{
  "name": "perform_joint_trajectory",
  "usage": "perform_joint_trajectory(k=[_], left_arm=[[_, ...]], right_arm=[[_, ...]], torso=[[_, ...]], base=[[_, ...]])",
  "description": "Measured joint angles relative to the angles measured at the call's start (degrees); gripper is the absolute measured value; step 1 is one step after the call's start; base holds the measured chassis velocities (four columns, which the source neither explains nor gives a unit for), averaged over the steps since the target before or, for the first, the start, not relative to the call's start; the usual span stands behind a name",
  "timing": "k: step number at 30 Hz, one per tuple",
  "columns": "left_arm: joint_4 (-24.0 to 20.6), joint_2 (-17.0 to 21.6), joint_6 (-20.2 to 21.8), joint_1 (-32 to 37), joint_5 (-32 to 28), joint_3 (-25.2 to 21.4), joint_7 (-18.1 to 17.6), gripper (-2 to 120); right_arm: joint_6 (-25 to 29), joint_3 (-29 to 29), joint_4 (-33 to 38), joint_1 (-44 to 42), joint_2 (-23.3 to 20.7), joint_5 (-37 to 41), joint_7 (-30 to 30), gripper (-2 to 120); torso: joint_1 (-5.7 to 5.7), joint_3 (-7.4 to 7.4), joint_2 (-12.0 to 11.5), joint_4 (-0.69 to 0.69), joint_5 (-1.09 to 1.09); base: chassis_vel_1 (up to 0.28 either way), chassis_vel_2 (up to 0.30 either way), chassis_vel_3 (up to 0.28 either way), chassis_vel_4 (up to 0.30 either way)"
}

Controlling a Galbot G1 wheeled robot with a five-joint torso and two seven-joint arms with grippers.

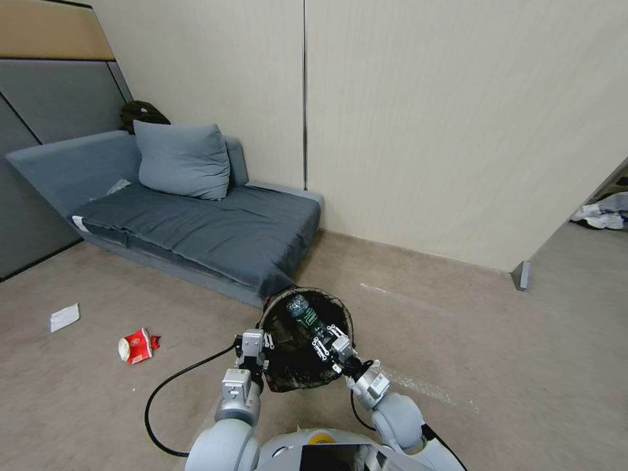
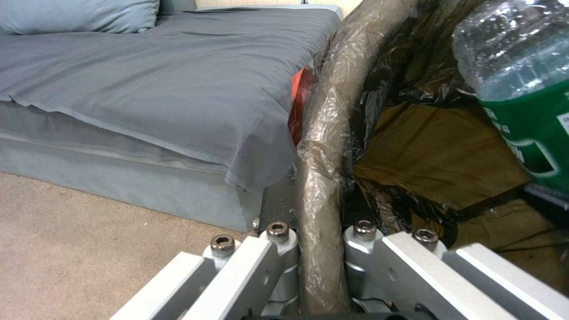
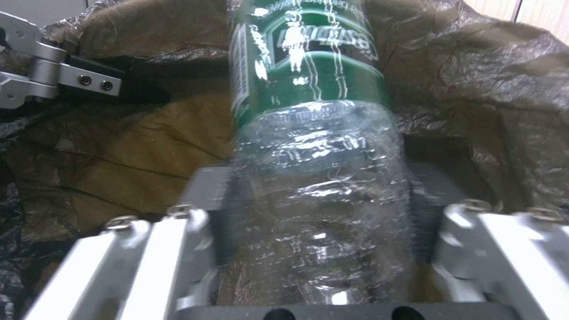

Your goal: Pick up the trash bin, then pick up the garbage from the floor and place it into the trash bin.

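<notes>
Bottle (image 3: 320, 178) is clear crinkly plastic with a glossy green label, bin liner (image 2: 323, 133) is shiny wrinkled film, gripper fingers (image 2: 237, 275) are brushed metal, sofa (image 1: 216, 229) is matt grey cloth.

**Bottle released over the lined bin**

The right end effector (image 3: 314, 249) is letting go of a clear bottle (image 3: 317, 178) with a green label, its fingers (image 3: 148, 249) on both sides. Behind it gapes the bin (image 3: 474, 75) with its crinkled liner. The left end effector (image 3: 53, 80) grips the rim.
</notes>
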Motion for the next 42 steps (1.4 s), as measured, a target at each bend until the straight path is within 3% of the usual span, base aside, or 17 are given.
perform_joint_trajectory(k=[10,18,31,34,38,40,42], left_arm=[[0.0,0.1,-0.1,0.0,0.0,0.1,-0.3,2],[0.2,0.2,-0.1,0.1,0.0,0.3,-0.9,2],[0.3,0.3,-0.8,0.2,-0.2,-0.2,-0.6,2],[0.5,0.1,-1.0,0.3,-0.5,-0.8,-0.7,2],[0.9,-0.1,-1.5,0.2,-0.2,-1.2,-0.8,2],[1.1,-0.4,-1.8,-0.3,-0.2,-1.8,-1.2,2],[1.1,-0.5,-1.8,-0.3,-0.3,-1.8,-1.5,2]], right_arm=[[0.1,0.0,0.5,-0.2,-0.3,-0.3,0.2,100],[0.7,-0.1,3.5,-1.5,0.1,-1.3,0.7,113],[1.3,4.5,12.6,-4.4,4.3,-3.1,2.3,110],[0.4,8.6,16.4,-7.7,8.4,-5.3,3.8,102],[0.3,11.7,18.8,-10.9,12.0,-8.0,5.6,100],[-0.3,13.8,19.9,-13.1,16.1,-9.8,9.1,100],[-0.5,14.4,20.2,-13.8,16.8,-10.2,10.8,100]], torso=[[0.0,0.0,0.0,0.0,0.0],[0.0,0.0,0.0,0.0,0.0],[0.0,0.0,0.0,0.0,0.0],[0.0,0.0,0.0,0.0,0.0],[0.0,0.0,0.0,0.0,-0.02],[0.0,0.0,0.0,-0.02,0.0],[0.0,0.0,0.0,0.0,-0.01]], base=[[0.0,0.0,0.0,0.0],[0.0,0.0,0.0,0.0],[0.0,0.0,0.0,0.0],[0.0,0.0,0.0,0.0],[0.0,0.0,0.0,0.0],[0.0,0.0,0.0,0.0],[0.0,0.0,0.0,0.0]])
